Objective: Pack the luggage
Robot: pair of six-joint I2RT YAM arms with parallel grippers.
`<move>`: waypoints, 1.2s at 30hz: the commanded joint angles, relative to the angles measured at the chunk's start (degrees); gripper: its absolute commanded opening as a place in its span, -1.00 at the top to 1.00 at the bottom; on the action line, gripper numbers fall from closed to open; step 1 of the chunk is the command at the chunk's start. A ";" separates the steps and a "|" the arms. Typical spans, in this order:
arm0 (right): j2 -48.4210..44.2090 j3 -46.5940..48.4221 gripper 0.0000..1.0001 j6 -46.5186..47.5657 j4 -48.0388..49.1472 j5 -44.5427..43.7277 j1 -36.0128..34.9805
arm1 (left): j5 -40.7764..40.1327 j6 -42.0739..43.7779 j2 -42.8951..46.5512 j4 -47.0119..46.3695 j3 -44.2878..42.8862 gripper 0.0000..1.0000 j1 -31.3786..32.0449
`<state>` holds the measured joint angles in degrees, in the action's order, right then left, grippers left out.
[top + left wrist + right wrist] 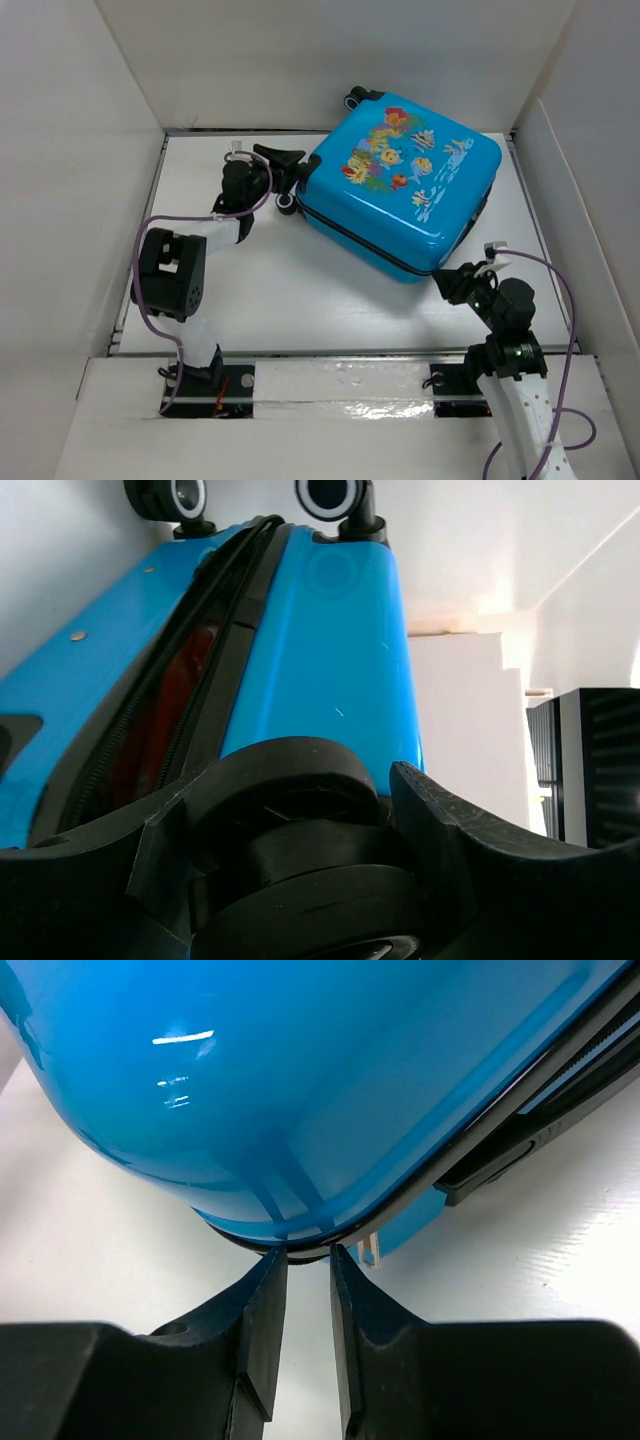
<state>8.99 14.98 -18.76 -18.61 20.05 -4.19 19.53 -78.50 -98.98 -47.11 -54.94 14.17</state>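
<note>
At the luggage corner, right gripper gapes narrowly, empty; left gripper clamps 1 wheel. Likely zipping: pinch zipper pull next.

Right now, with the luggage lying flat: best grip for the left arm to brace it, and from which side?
The wheel at the luggage's left corner, approached from the left, level with the table. The shell is broad, smooth and rounded, probably too wide for the jaws; the wheel juts out and looks narrow enough. The left gripper brackets it now.
</note>
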 commanded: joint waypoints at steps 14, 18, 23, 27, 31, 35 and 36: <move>5.77 -1.27 0.16 1.80 10.43 3.15 0.14 | 4.64 0.54 -9.21 -11.95 -12.39 1.00 -3.19; 7.17 -2.32 0.15 1.63 14.39 2.45 0.14 | 5.34 -0.07 -10.35 -13.44 -11.42 1.00 -3.19; 7.44 0.04 0.14 3.29 11.32 2.88 0.14 | 7.36 -4.02 -10.36 -18.26 -10.01 1.00 -3.19; 2.97 2.41 0.12 3.56 9.30 1.84 0.14 | 6.84 -3.59 -6.06 -15.30 -12.47 1.00 -3.19; 0.41 5.31 0.07 3.73 5.89 -0.72 0.14 | 6.84 -3.33 -1.14 -11.61 -15.72 1.00 -1.44; 0.41 8.57 0.08 4.35 1.83 0.60 0.14 | 6.58 -2.36 2.12 -9.23 -16.96 1.00 -0.90; 0.15 8.92 0.09 4.44 1.30 0.17 0.14 | 6.57 -2.19 2.56 -8.96 -16.87 1.00 -0.90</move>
<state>9.96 20.78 -15.77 -14.04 20.95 -4.19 24.88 -80.44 -105.36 -47.62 -66.85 12.36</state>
